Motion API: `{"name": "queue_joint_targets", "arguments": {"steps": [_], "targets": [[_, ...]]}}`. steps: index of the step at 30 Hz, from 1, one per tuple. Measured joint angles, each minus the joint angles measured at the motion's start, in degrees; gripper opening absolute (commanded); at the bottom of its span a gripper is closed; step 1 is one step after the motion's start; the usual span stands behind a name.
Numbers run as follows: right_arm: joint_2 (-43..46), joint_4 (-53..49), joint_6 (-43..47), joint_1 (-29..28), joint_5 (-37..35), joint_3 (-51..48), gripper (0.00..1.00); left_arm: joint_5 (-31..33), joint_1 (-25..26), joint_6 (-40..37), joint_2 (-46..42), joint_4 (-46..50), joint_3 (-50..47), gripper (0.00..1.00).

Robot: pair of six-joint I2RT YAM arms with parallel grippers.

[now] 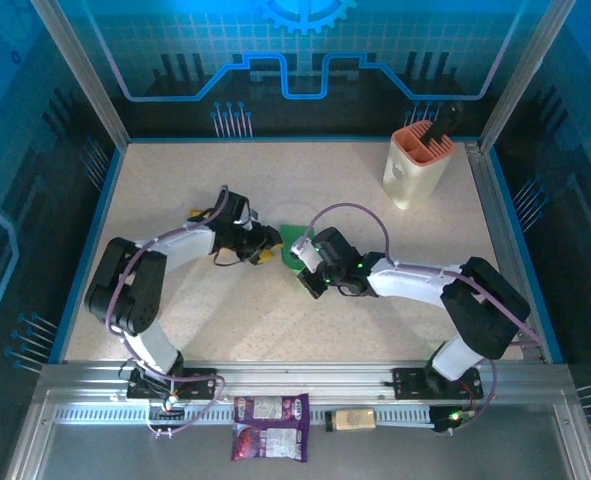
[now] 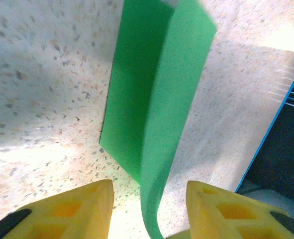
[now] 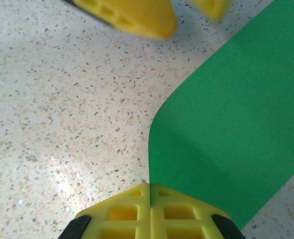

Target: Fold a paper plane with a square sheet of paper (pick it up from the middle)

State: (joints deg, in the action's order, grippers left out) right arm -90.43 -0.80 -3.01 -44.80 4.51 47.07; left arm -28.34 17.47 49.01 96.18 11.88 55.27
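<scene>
The left claw (image 2: 149, 193) is seen with its two yellow fingers (image 2: 82, 209) set well apart. A curled strip of the square sheet of paper (image 2: 137, 94) runs down through the gap between them, and no grip on it is made by either finger. Whether the strip brushes a finger cannot be told.

The right claw (image 3: 149, 201) is seen with its yellow fingers pressed together, so that only a thin seam is left between them. The near edge of the sheet is drawn straight into that seam, and the sheet is clamped there. From the seam the paper bends away to the claw's right and spreads out ahead of it.

The sheet is plain green. In the left wrist view it is folded lengthways along a straight crease: one panel lies flat on the speckled bench (image 3: 62, 99) ahead of the left claw, and the other panel is raised off the bench. In the right wrist view its free edge is bowed in a smooth curve, with a darker band of shade just ahead of the fingers.

From above, the sheet is found between the two claws, which are pointed at each other from either side of it.
</scene>
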Motion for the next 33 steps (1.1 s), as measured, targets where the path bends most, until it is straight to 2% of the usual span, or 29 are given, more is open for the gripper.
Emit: {"name": "queue_joint_targets", "arguments": {"steps": [6,11,16,23,33], "targets": [[0.8,0.0,-1.6,2.5,8.2,-0.2,0.0,0.0,0.3,-3.1,-1.7,1.4,3.8,0.46],[0.7,0.0,-2.4,2.5,12.3,-0.2,0.0,0.0,2.7,-4.7,2.0,2.4,8.1,0.38],[0.7,0.0,-3.1,2.5,15.1,-0.2,0.0,0.0,4.9,-6.5,8.8,4.7,13.2,0.26],[0.7,0.0,-3.7,2.5,17.0,-0.3,0.0,0.1,6.3,-9.0,16.7,8.7,17.3,0.18],[-2.6,-0.1,-7.0,4.5,15.4,-0.3,0.0,0.5,7.6,-13.5,21.0,15.8,20.0,0.15]]}}
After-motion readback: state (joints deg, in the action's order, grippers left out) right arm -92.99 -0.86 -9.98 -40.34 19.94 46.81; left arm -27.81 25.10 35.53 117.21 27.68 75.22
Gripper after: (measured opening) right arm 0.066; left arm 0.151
